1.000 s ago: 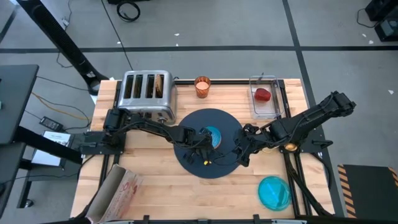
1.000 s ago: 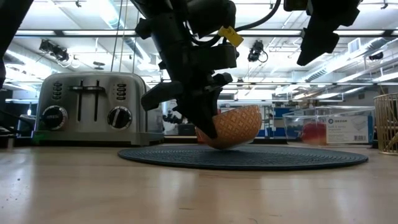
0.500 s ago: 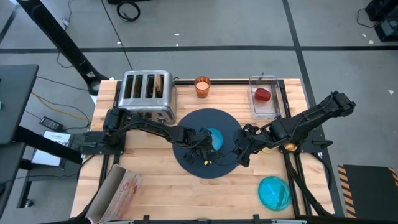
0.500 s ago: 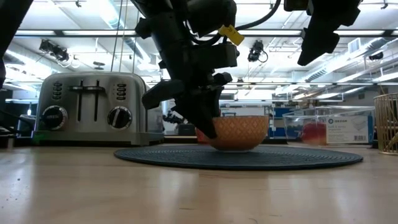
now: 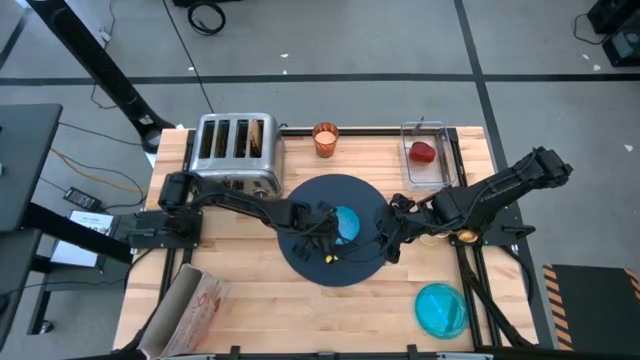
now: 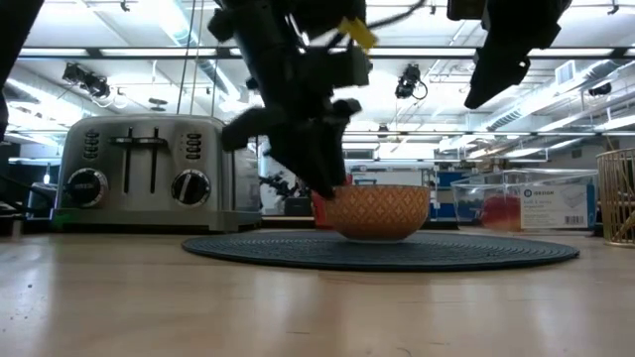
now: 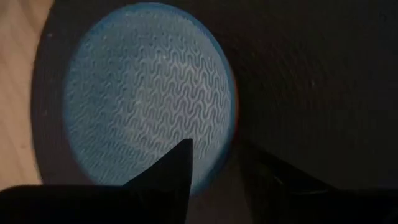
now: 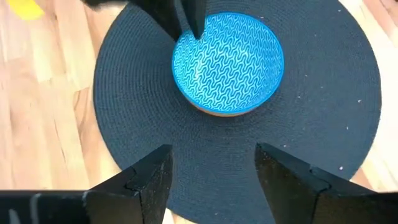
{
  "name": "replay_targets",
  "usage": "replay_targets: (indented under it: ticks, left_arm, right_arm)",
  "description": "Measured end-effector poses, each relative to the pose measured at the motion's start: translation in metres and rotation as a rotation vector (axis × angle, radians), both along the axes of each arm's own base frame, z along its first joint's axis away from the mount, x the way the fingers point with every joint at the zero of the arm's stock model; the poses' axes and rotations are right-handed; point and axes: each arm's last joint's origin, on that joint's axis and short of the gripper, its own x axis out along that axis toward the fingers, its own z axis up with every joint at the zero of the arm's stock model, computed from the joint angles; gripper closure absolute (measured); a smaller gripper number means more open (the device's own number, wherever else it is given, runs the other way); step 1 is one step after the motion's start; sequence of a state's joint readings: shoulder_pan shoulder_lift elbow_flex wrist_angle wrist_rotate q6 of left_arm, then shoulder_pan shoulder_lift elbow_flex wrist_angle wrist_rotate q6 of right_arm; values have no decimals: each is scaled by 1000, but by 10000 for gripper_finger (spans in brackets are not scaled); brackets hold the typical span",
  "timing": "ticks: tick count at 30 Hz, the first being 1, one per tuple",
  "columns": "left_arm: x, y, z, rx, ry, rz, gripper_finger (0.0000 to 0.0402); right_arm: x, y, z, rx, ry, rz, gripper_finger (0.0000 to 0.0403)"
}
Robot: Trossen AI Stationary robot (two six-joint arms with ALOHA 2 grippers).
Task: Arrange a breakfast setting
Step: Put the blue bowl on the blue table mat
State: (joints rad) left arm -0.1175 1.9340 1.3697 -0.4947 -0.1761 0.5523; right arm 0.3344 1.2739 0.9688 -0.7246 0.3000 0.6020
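The small bowl [image 5: 343, 222], blue inside and orange outside [image 6: 377, 211], stands upright on its base on the dark-blue round mat [image 5: 310, 255]. My left gripper [image 5: 328, 226] is open over the bowl's left rim. One finger [image 7: 180, 168] is over the inside and the other [image 7: 267, 177] is outside. My right gripper [image 5: 388, 240] is open and empty above the mat's right edge, looking down on the bowl [image 8: 227, 62]. The orange cup [image 5: 325, 138], the teal plate [image 5: 440, 308], the toast slice [image 5: 258, 135] in the toaster and the red fruit [image 5: 423, 152] stand apart. I cannot make out the spoon. My left gripper stands astride the bowl's left rim [image 7: 231, 134], coming from above and slanting down. Its fingertips are at rim height in the low view [image 6: 329, 190]. I cannot tell whether a finger touches the rim.
A steel toaster [image 5: 235, 152] stands at the far left and the cup is beside it. A clear container [image 5: 425, 160] at the far right holds the fruit. The teal plate lies at the near right and a paper bag [image 5: 190, 305] at the near left. Bare wood lies near the mat's front.
A second ago the bowl was tilted on the mat at my left gripper. It has come down flat and upright on its base. My left gripper has then risen a little at the bowl's rim.
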Motion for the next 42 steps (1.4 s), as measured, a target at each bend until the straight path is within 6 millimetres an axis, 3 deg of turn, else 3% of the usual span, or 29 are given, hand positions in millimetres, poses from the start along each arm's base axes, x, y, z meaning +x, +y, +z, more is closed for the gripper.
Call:
replay_targets:
  ticks: [4,9,13,18,24,32,42]
  left_arm:
    - [-17,-2,25,-31,14,55,269]
    - [-50,-5,55,-208,106,219,269]
    - [-74,-12,58,-303,184,343,269]
    - [-99,-27,57,-325,247,425,269]
    - [-122,-39,81,-388,231,513,269]
    - [-147,-37,120,-526,103,595,269]
    - [-153,-28,133,-523,4,612,269]
  right_arm:
    - [-1,-5,-8,-42,27,39,169]
    - [-4,-18,-38,-78,73,89,168]
    - [2,-30,-58,-114,15,121,167]
    - [15,-42,-81,-145,86,196,167]
    - [31,-48,-103,-137,130,238,167]
    - [43,-46,-110,-117,61,247,167]
    - [46,-44,-107,-53,7,241,167]
